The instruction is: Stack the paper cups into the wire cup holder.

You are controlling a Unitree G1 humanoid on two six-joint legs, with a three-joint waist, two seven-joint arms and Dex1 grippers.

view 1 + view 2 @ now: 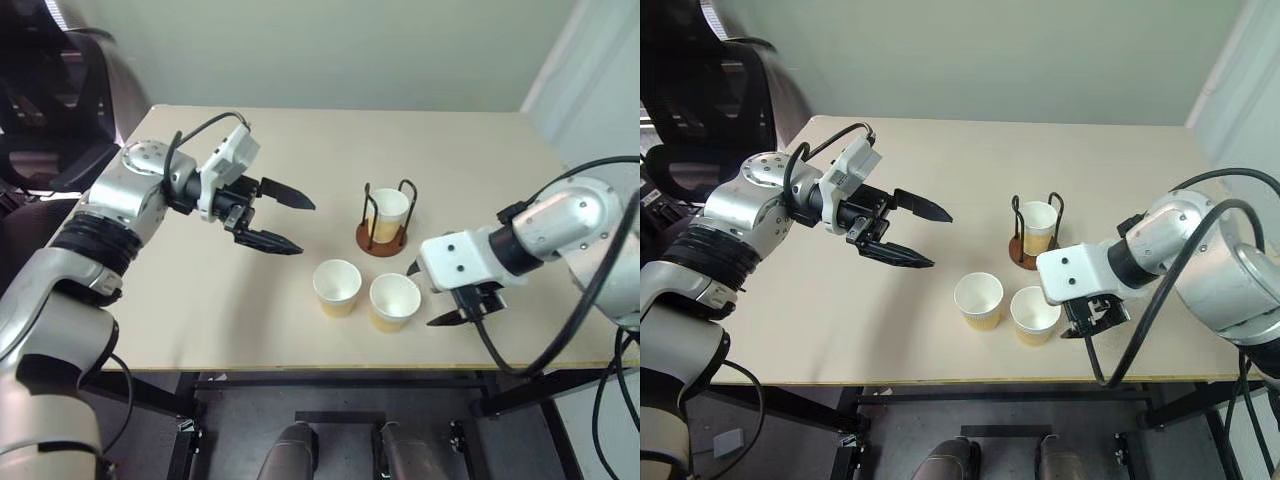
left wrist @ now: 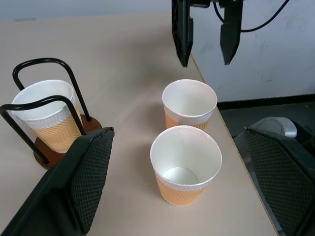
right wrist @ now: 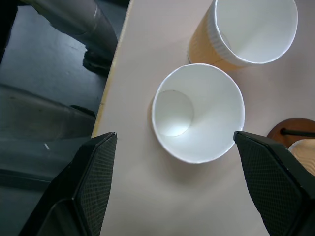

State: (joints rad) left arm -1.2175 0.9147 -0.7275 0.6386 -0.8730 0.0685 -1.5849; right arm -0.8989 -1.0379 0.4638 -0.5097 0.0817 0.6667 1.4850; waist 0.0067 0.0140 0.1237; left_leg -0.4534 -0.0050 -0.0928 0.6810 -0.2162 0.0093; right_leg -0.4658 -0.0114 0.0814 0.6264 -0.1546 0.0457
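Head view: one paper cup [image 1: 388,214] already sits in the wire cup holder [image 1: 386,219]. Two loose cups stand on the tabletop [image 1: 200,320] near its front edge: left loose cup [image 1: 337,287] and right loose cup [image 1: 394,301], just beside each other. Right gripper [image 1: 452,310] is just beside the right loose cup, jaws spread, empty. Left gripper [image 1: 285,220] hovers well apart from the cups, jaws spread, empty.

Left wrist view: both loose cups lie ahead between the spread jaws, holder off to one side.

Right wrist view: the right loose cup [image 3: 198,112] sits between the spread jaws, not touched; the other cup is just past it.

Risks: closing too hard would crush the thin wall. The neighbouring cup is close enough to get knocked. The table edge is near, so a nudged cup could go over.
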